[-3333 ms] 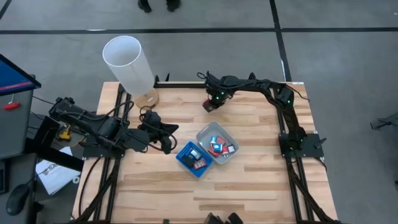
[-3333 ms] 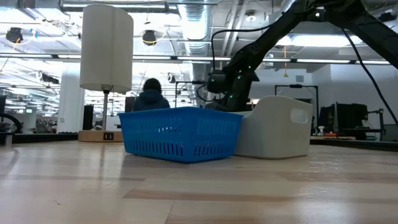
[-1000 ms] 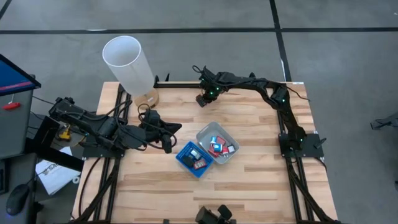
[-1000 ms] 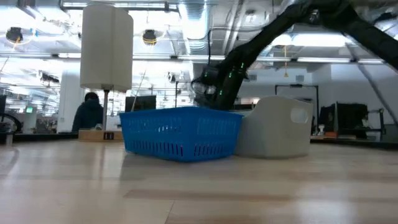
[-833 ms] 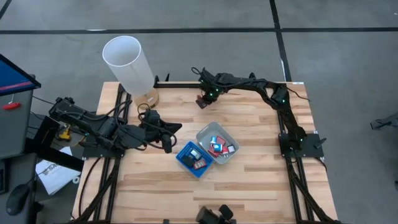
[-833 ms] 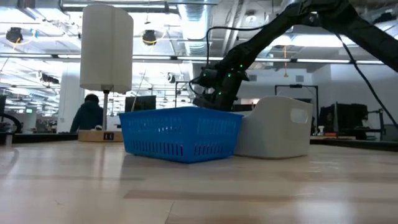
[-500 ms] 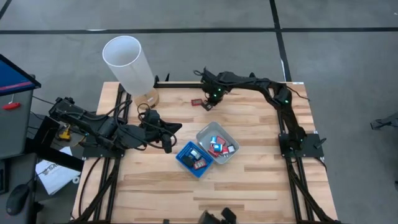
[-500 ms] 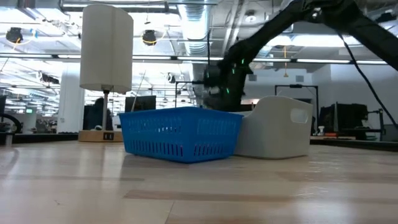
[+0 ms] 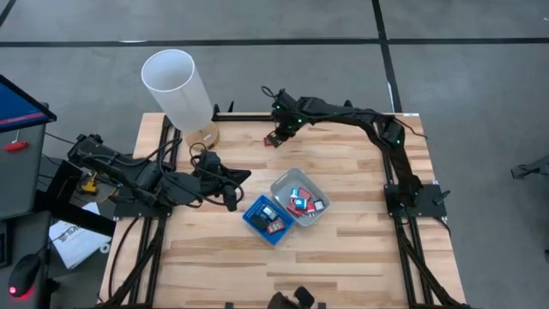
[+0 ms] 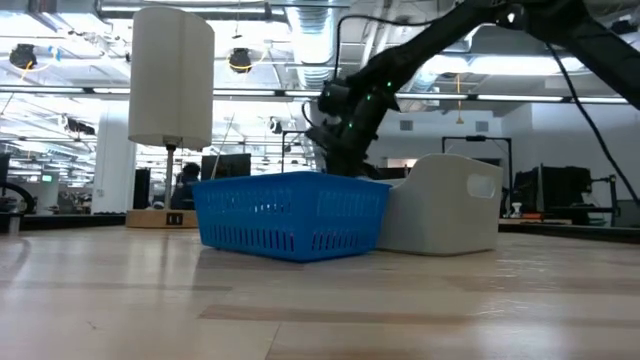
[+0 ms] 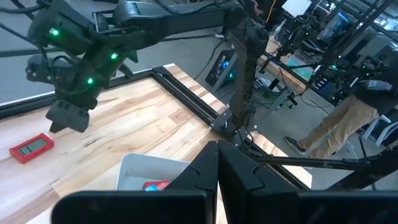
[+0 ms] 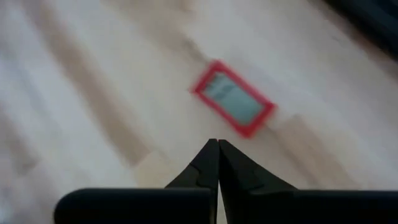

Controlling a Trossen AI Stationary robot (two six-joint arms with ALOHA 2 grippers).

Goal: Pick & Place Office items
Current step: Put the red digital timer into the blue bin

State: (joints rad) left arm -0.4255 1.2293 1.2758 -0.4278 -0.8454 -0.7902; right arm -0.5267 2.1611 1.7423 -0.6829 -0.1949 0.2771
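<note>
Red item (image 9: 268, 142) newly on wooden table (image 9: 343, 249), person (image 11: 339, 121) beyond.

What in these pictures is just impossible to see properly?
- Pieces in the blue tray: low view, its wall hides them.
- Contents of the grey tray: low view, solid wall; left wrist view, the left gripper covers most.
- Face of the red item: right wrist view, blurred; high view, too small.
- Left gripper: low view, out of frame.
</note>
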